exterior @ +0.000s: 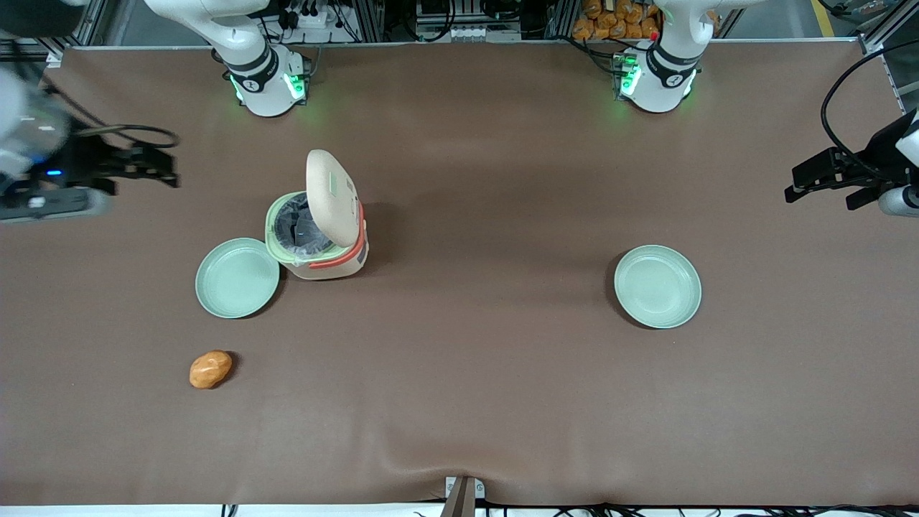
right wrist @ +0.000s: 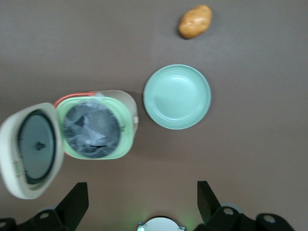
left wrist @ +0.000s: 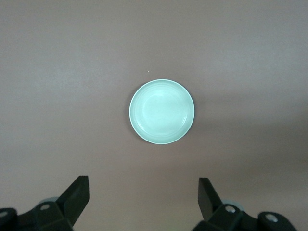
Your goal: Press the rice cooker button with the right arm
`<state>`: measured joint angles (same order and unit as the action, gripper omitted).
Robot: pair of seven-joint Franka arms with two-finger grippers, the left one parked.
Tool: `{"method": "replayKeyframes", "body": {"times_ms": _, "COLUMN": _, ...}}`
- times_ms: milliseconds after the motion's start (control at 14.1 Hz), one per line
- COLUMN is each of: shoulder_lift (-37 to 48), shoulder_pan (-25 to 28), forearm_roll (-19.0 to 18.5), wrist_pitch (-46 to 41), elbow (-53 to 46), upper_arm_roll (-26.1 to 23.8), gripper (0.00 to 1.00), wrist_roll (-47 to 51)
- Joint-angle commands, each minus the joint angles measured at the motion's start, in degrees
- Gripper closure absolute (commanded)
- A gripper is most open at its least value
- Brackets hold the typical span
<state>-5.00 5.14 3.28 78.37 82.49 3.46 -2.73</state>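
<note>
The rice cooker (exterior: 321,248) stands on the brown table with its cream lid (exterior: 332,197) hinged up and the pale green inner rim and dark pot showing. It also shows in the right wrist view (right wrist: 96,127), with its lid (right wrist: 31,149) swung open. My right gripper (exterior: 165,166) hangs above the table toward the working arm's end, apart from the cooker. In the right wrist view the gripper (right wrist: 142,195) is open and empty, with its black fingers (right wrist: 77,198) spread wide over bare table.
A pale green plate (exterior: 237,278) lies beside the cooker, slightly nearer the front camera, and shows in the right wrist view (right wrist: 177,96). A potato (exterior: 210,368) lies nearer still, seen too in the right wrist view (right wrist: 195,21). A second green plate (exterior: 657,286) lies toward the parked arm's end.
</note>
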Motion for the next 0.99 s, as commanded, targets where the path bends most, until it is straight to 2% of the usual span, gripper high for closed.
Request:
{"method": "replayKeyframes", "body": {"times_ms": 0, "shoulder_lift": 0.52, "shoulder_pan": -0.22, "forearm_roll": 0.41, "wrist_pitch": -0.59, "elbow": 0.39, "upper_arm_roll": 2.08, "gripper": 0.00, "wrist_roll": -0.96}}
{"method": "replayKeyframes", "body": {"times_ms": 283, "shoulder_lift": 0.52, "shoulder_pan": -0.22, "forearm_roll": 0.06, "wrist_pitch": -0.06, "elbow": 0.57, "upper_arm_roll": 2.69, "gripper": 0.00, "wrist_roll": -0.78}}
{"method": "replayKeyframes", "body": {"times_ms": 637, "shoulder_lift": 0.61, "shoulder_pan": -0.22, "forearm_roll": -3.54, "wrist_pitch": -0.32, "elbow": 0.57, "upper_arm_roll": 2.61, "gripper": 0.00, "wrist_roll": -1.14}}
{"method": "replayKeyframes", "body": {"times_ms": 920, "shoulder_lift": 1.13, "shoulder_pan": -0.31, "forearm_roll": -3.63, "wrist_pitch": -0.50, "elbow": 0.48, "upper_arm_roll": 2.78, "gripper": 0.00, "wrist_roll": -0.52}}
